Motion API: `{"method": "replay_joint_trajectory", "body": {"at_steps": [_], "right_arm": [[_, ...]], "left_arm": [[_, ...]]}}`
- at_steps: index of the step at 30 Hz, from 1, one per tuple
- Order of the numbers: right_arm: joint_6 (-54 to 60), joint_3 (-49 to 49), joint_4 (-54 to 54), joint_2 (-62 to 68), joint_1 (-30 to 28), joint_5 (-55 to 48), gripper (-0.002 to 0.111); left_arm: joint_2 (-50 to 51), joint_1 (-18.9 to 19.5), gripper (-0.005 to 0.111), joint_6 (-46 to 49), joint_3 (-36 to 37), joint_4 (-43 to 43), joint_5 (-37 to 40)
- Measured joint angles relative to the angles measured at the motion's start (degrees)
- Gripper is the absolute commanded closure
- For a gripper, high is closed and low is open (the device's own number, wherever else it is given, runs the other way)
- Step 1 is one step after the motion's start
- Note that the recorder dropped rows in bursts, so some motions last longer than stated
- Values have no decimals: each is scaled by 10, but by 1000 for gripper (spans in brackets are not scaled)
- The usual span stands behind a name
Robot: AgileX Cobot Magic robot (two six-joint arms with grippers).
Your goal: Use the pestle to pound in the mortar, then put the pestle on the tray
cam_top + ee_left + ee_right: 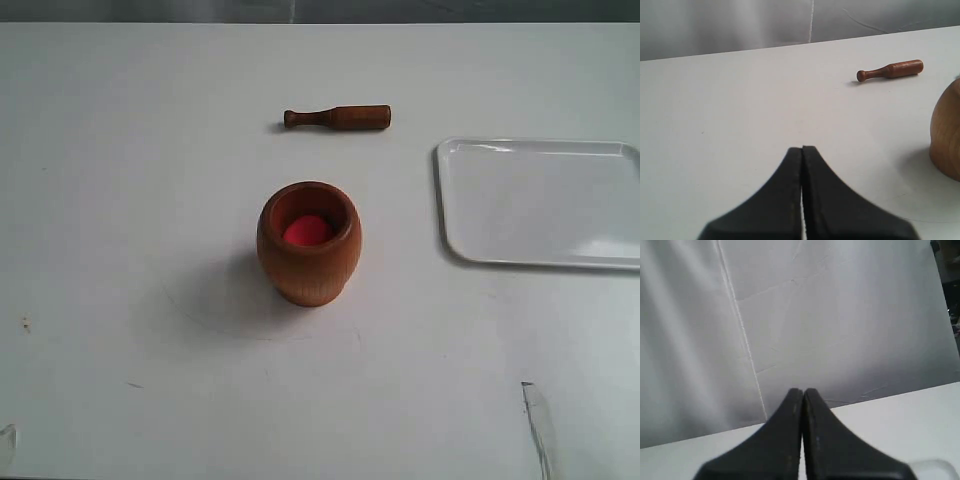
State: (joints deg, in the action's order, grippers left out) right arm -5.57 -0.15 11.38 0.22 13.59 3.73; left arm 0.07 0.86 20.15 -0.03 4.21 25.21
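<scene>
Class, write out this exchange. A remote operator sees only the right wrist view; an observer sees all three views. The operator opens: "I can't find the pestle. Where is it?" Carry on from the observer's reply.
Observer: The pestle lies flat on the table, beyond the mortar in the exterior view and apart from it.
Operator: Which way does its handle point?
Observer: To that view's left; the thick end faces the side where the tray sits.
Operator: What about the left gripper?
Observer: The left gripper is shut and holds nothing.
</scene>
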Motion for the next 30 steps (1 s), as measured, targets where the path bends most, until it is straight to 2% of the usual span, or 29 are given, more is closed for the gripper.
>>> {"method": "replay_joint_trajectory", "body": {"at_steps": [6,13,16,20,25,30], "right_arm": [[-1,-19,12,-1,0,18,108],[-2,-180,-23,56,0,4,108],[5,-269,-40,145,0,-47,108],[84,-406,-43,282,15,-148,108],[245,-577,-4,500,73,-297,108],[334,-755,10,717,128,-442,108]], "left_arm": [[0,0,107,0,0,0,0],[0,0,107,0,0,0,0],[0,0,107,0,0,0,0],[0,0,107,0,0,0,0],[0,0,107,0,0,0,0],[0,0,107,0,0,0,0]]}}
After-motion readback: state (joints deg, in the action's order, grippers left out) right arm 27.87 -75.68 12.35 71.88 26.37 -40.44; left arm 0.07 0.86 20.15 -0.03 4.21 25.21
